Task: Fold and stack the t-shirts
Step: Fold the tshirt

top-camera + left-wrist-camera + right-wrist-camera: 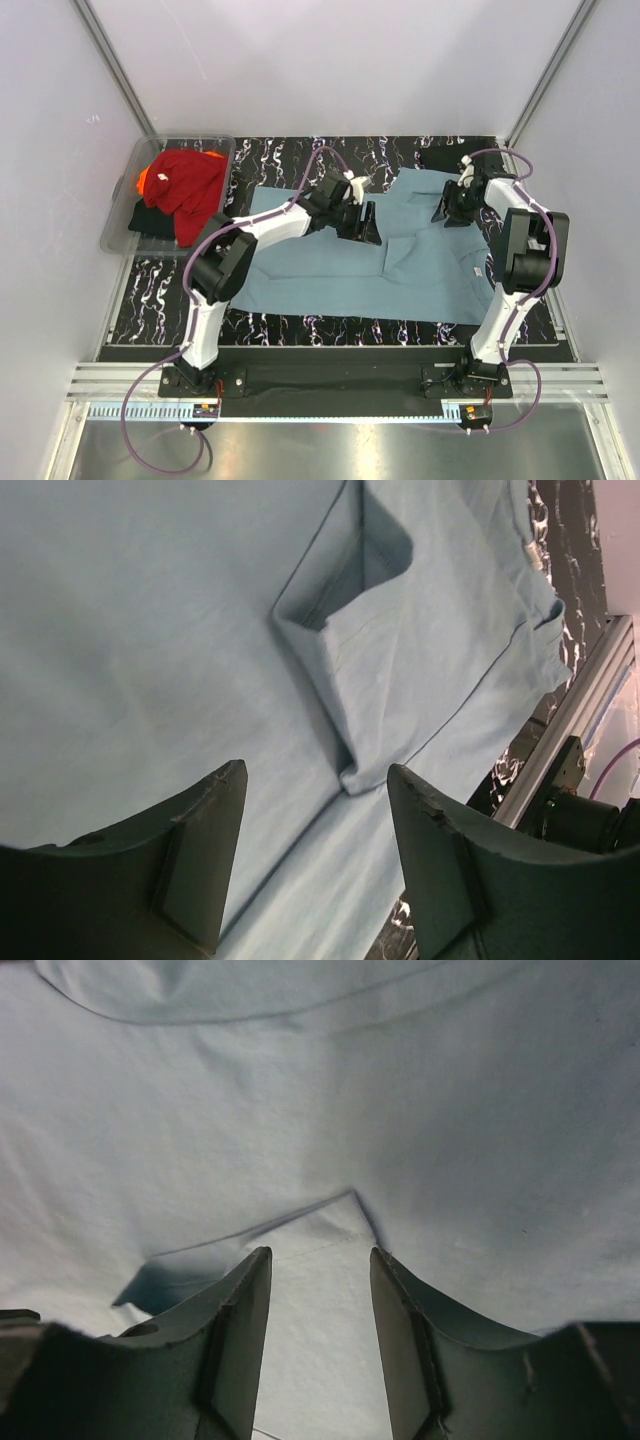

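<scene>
A clear rectangular plastic tub (pixel 118 225) sits far left on the black, white-veined marbled tabletop (pixel 280 155), perhaps overhanging its edge. A silver aluminium rail (pixel 330 375) borders the near side.

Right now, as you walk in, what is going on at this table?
A teal-blue t-shirt lies spread on the table for folding. The robot's left gripper and right gripper both hang open over it, holding nothing. A red shirt lies piled with others in the clear tub.

Black shirt (pixel 150 220) mostly hidden under red shirt (pixel 190 185), orange scrap (pixel 143 180) too small, perhaps another shirt
</scene>
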Motion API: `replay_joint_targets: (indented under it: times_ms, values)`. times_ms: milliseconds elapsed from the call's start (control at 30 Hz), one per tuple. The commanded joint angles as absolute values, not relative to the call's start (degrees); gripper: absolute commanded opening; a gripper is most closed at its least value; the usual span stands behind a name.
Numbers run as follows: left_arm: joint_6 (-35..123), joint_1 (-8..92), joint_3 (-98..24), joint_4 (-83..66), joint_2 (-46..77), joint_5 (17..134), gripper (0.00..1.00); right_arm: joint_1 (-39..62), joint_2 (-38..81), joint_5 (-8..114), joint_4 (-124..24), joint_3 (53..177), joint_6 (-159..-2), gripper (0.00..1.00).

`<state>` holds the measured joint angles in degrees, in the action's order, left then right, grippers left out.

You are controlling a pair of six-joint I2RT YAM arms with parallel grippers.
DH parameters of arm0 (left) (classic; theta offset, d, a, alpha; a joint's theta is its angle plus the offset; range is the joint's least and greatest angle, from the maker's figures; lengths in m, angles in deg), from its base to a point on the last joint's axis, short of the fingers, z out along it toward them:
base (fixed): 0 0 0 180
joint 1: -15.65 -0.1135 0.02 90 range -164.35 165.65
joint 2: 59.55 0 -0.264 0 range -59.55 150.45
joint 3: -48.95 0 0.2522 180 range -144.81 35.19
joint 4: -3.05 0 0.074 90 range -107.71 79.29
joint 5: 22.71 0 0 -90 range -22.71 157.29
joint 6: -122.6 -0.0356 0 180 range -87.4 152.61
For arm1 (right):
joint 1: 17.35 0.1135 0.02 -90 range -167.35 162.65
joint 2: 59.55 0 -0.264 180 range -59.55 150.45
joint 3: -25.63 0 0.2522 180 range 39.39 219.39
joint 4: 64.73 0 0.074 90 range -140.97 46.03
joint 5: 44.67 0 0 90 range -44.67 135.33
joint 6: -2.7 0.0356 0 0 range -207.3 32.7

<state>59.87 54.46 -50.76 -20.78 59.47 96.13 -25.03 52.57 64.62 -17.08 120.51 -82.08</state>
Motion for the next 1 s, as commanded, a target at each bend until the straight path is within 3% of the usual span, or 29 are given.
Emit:
replay_joint_targets:
  times_ms: [0,967]
  values:
    - [59.3,54.9,-55.7,-16.3,61.4,99.7,0.63,-25.3,52.6,64.2,-16.2,122.2,-85.1,0.51]
    - [60.6,57.0,-64.8,-15.1,73.2,103.9,0.53,-25.0,57.7,69.4,-16.9,124.4,-85.7,0.42]
